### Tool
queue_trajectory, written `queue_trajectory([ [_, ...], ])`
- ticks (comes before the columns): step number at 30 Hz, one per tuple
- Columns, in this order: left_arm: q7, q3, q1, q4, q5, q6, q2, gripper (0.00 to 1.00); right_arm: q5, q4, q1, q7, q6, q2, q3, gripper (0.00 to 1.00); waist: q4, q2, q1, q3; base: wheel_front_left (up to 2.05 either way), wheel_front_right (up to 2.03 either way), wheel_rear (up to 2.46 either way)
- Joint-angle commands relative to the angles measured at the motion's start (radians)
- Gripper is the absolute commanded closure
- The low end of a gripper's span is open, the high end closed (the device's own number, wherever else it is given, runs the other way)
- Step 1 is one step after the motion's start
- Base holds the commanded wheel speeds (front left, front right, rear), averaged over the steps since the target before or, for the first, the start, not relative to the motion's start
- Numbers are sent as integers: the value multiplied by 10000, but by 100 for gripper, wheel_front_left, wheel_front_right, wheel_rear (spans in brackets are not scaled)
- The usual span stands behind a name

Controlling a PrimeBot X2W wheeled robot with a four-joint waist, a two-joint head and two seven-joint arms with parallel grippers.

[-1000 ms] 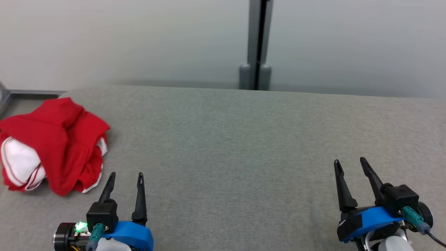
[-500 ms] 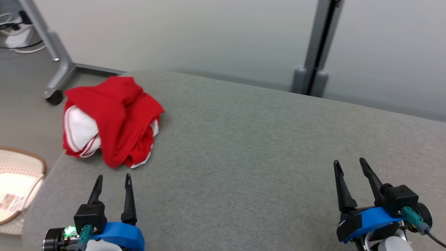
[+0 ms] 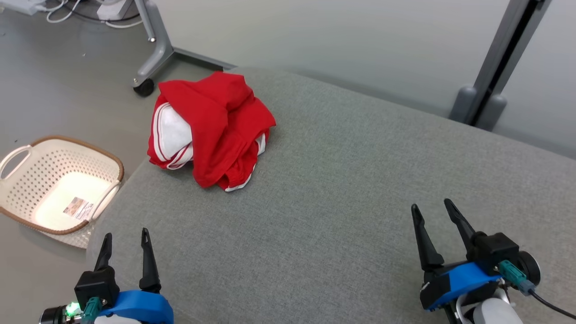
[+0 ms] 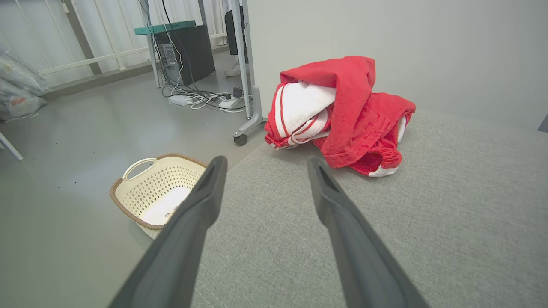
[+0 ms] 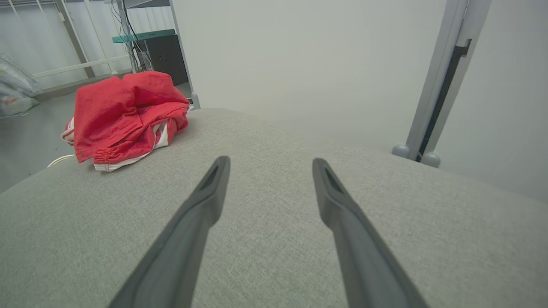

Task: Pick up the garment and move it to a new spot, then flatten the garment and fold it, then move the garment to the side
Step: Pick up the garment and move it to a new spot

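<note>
Both my tools empty, jaws wide: left tool (image 3: 126,232), right tool (image 3: 430,204). Risk: red garment (image 3: 211,121) bunched at counter (image 3: 315,202) corner; a shallow pinch/drag could dump it twd laundry basket (image 3: 76,143).

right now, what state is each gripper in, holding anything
Left gripper: open, holding nothing; the red garment lies ahead of it, untouched.
Right gripper: open, holding nothing, over the grey table top.
</note>
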Motion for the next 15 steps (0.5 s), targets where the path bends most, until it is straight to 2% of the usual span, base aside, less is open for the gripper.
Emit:
queue_trajectory([
  [1,-50,112,67,-120,-51,81,-15,0,-65,49,-208,-36,1,-47,83,0,118,1,-1,154,0,0,0],
  [8,-49,350,55,-235,-111,24,-62,0,-157,200,-483,-36,1,-47,332,0,151,1,-1,331,0,0,0],
  [15,-49,389,-600,315,-304,-539,-81,0,-318,86,-267,-36,1,-47,188,0,-37,1,-1,471,0,0,0],
])
